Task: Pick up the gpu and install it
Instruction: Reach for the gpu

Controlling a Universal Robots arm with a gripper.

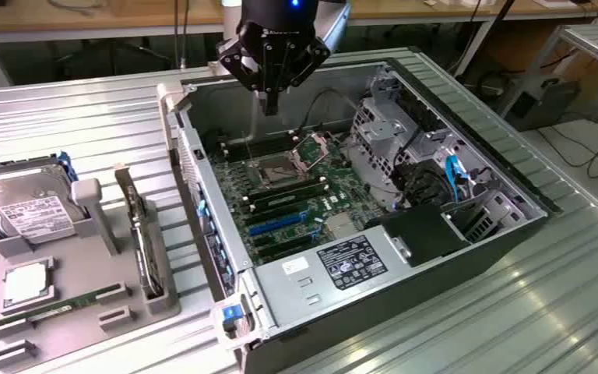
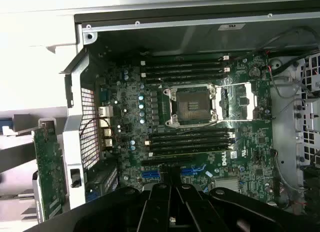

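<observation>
Fingers (image 1: 269, 101): I see them clenched on nothing, hanging over the open case (image 1: 278, 288) above its motherboard (image 1: 299, 195). Gpu (image 1: 139, 234): standing on edge in the grey tray (image 1: 71, 312) just beside the case, at the exterior view's left. It is seen edge-on, so I cannot make out its fan.

Open computer case (image 1: 197, 204) at frame centre; parts holder (image 1: 79, 274) at lower left, hard drive (image 1: 29, 212) on it. The gpu (image 1: 145, 251) stands, seemingly on edge, at the holder's right side, beside the case.
</observation>
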